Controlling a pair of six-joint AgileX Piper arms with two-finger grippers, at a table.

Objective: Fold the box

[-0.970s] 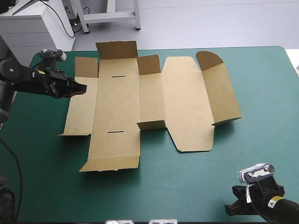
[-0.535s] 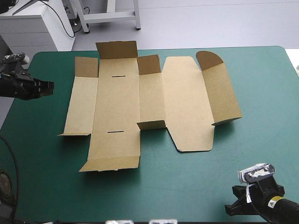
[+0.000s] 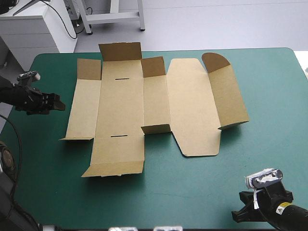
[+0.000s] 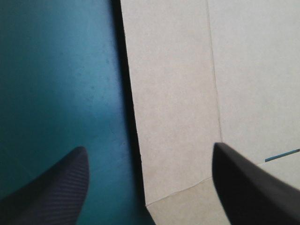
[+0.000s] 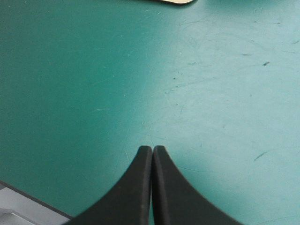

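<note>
Box of cut brown board [image 3: 159, 106], unfolded, 2 sets of jaws standing off

Item 1, box. Flat brown sheet on the table's teal-green cover [image 3: 192, 192], taking up the middle and the far-left part of the table. Most panels lie flat. Raised: 1 wide flap [image 3: 120, 51] at the far edge, 2 small square flaps [image 3: 89, 69] either side of it, 1 rounded tab [image 3: 215, 61] at the far right, and 1 short flap [image 3: 156, 129] near the middle. 2 thin slots [image 3: 123, 78] are cut in the widest panel.

Item 2, left jaws. Low over the cover near the table's left edge, just beside the box's left panel and not touching it in the high view. Wide open. In the left wrist view the 2 black fingers [image 4: 51, 187] stand far apart, 1 seen against bare cover, the other against the box [image 4: 178, 93]. The sheet's straight edge runs ahead between them. Nothing is gripped.

Item 3, right jaws. At the table's near right corner, well apart from the box. Closed and empty. The black fingers [image 5: 140, 187] meet in 1 pointed arch over scuffed bare cover. A sliver of the box's rounded edge [image 5: 171, 1] shows far ahead.
</note>
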